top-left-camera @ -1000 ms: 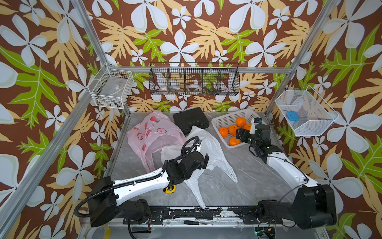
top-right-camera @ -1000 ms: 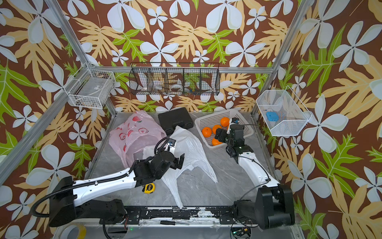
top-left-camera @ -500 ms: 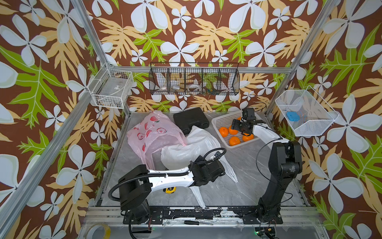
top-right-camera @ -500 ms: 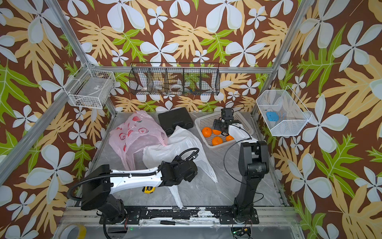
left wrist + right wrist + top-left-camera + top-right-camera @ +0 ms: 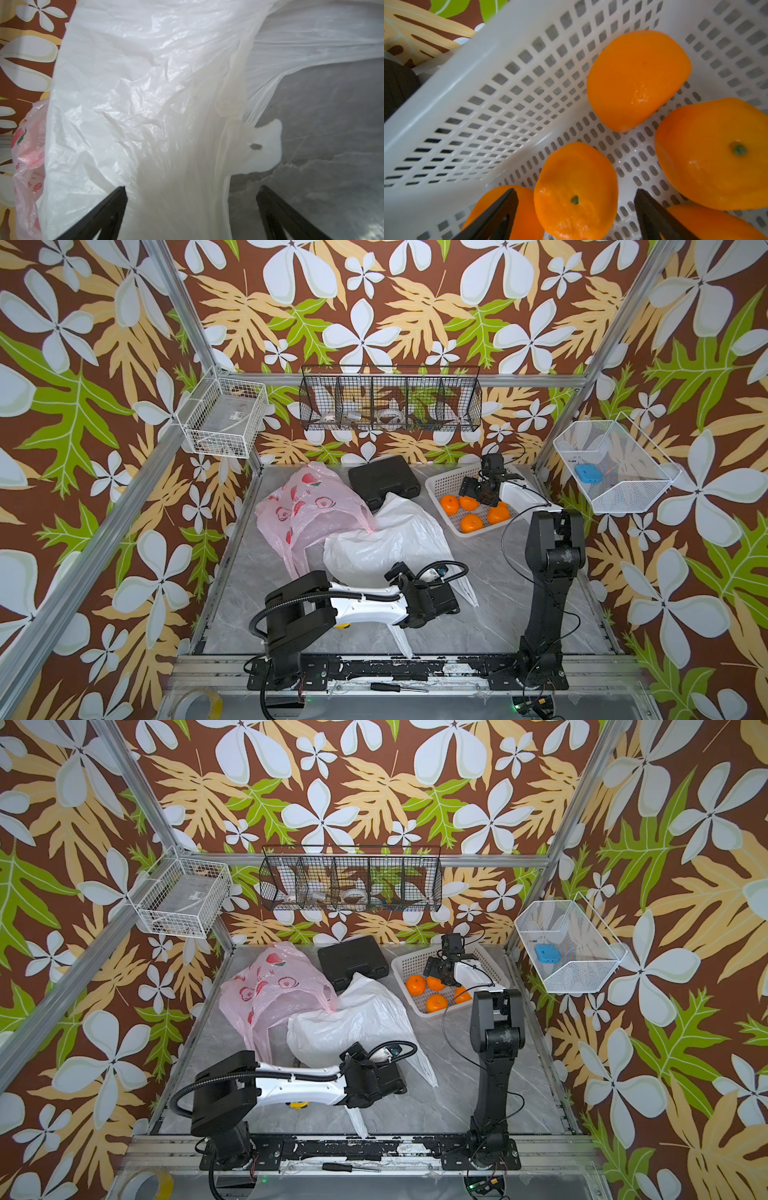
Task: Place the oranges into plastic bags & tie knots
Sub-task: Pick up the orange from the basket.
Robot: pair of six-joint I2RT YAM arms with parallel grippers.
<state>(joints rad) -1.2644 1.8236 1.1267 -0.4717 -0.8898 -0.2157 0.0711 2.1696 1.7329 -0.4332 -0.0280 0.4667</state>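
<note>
**Oranges point(image 5: 471, 523) kept in the basket point(image 5: 446, 485)**

The white basket is set at 2 o'clock on the desk point(image 5: 490, 614). The right end effector point(image 5: 575, 190) is spread around one orange point(image 5: 577, 216), which is not pinched. The left end effector point(image 5: 192, 187) is spread over the white bag point(image 5: 386, 539) at centre; the pink bag point(image 5: 307, 506) is seen at 10 o'clock.

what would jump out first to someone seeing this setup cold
The bright oranges in the white basket at the table's back right corner stand out most, with the right gripper open over them. Next come the crumpled white bag mid-table, the pink bag on its left, and the left gripper open at the white bag's front edge.
</note>
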